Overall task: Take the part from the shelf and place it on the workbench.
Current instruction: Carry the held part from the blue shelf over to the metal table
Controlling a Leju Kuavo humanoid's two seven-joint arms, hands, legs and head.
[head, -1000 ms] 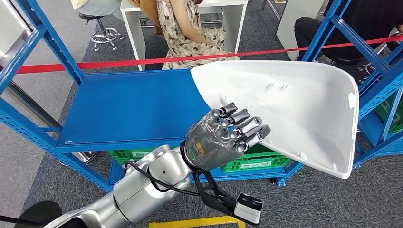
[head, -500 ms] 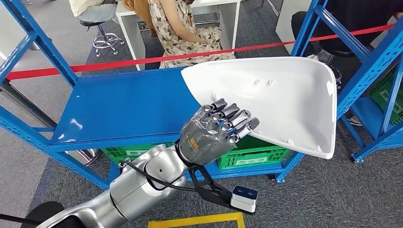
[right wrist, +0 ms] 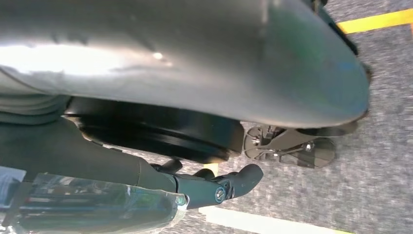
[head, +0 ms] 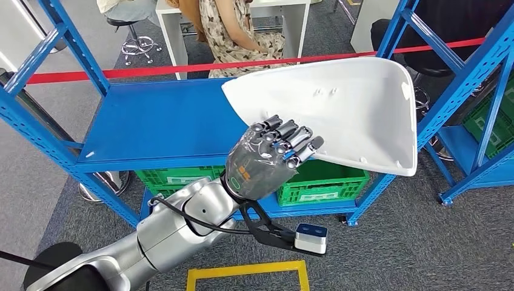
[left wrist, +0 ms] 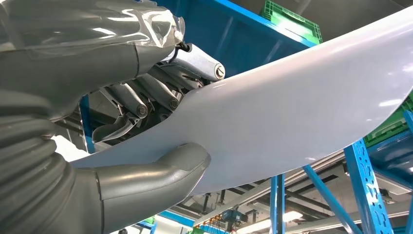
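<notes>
A: In the head view, what is seen from left to right?

B: A blue shelf (head: 163, 121) is seen at the left, then the left hand (head: 267, 160) in the centre, and the white part (head: 339, 112) at the upper right. The part is grasped at its lower edge and is held above the shelf board, over a green crate (head: 321, 182).

A: What is added by the wrist views?

B: In the left wrist view the thumb (left wrist: 160, 173) is pressed under the part (left wrist: 302, 112), with fingers (left wrist: 160, 95) on the other side. In the right wrist view the right hand (right wrist: 146, 190) is seen over grey floor; its state cannot be told.

A: Is any writing readable?

B: An orange mark is seen on the hand's back, but it is too small to be read.
</notes>
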